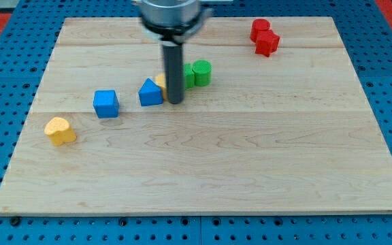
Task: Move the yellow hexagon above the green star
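1. My tip [175, 102] stands on the tabletop [203, 170], just right of the blue triangle [150, 92]. There are no fingers on this arm, only a rod, so nothing is apart or clamped.
2. The yellow hexagon [160, 81] is almost fully hidden behind the rod; only a small yellow edge shows between the triangle and the rod.
3. Right of the rod I see a green block [201, 72]; its shape looks round, and a second green piece [189, 76] touches its left side. I cannot tell which one is the star.
4. The hexagon looks like a small, stiff, light block. I judge it will slide easily on the smooth wood, and may turn if pushed off its middle.
5. I cannot take hold of it; I would press on a flat side, through its middle.
6. Also present: a blue cube [106, 103], a yellow heart [60, 131], two red blocks [264, 37].
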Available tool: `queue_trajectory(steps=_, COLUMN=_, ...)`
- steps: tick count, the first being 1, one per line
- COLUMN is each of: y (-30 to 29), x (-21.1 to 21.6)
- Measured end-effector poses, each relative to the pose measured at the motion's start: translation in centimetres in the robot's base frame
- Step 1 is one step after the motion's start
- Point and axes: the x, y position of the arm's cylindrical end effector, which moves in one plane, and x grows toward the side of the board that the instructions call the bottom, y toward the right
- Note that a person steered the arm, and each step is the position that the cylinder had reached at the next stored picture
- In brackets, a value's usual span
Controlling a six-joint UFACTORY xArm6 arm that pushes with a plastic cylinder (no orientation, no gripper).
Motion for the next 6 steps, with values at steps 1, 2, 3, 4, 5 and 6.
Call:
queue_trajectory(steps=1, y=-0.9, x=-4.1)
queue_trajectory(steps=2, y=-5.0, x=-5.2)
queue_trajectory(steps=3, y=-9.2, x=-6.7)
queue_trajectory(steps=4, y=-3.3, x=-8.1)
queue_trajectory(steps=5, y=-3.0, x=-6.4)
queue_trajectory(steps=6, y=0.0, x=-6.2)
